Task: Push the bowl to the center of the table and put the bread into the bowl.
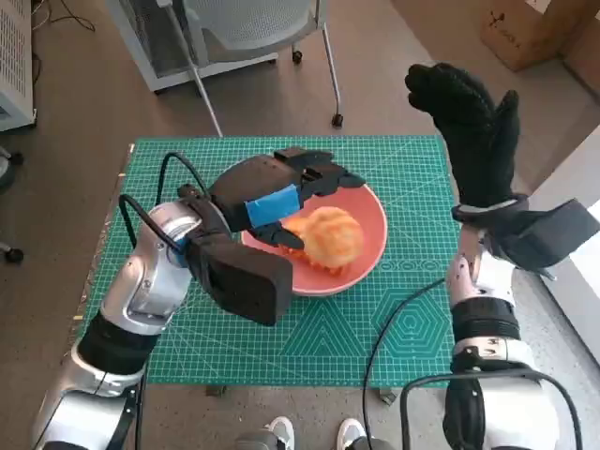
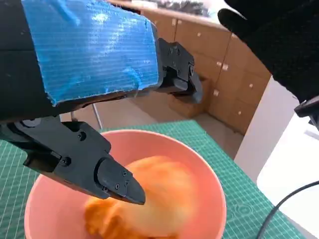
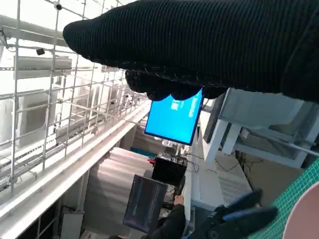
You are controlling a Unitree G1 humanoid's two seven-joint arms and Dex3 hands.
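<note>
A pink bowl (image 1: 371,217) sits near the middle of the green cutting mat (image 1: 394,323), and the golden bread (image 1: 330,236) lies inside it. My left hand (image 1: 281,192) hovers over the bowl's left half, fingers spread and apart from the bread, holding nothing. In the left wrist view the bread (image 2: 154,196) rests in the bowl (image 2: 209,174) just below my black fingers (image 2: 107,174). My right hand (image 1: 473,127) is raised off the table at the right, fingers straight and spread, empty. In the right wrist view the glove (image 3: 209,45) fills the top.
A grey chair (image 1: 253,28) on castors stands beyond the mat's far edge. A cardboard box (image 1: 530,28) lies on the floor at the far right. A person's shoes (image 1: 309,433) show below the table's near edge. Cables run along both arms.
</note>
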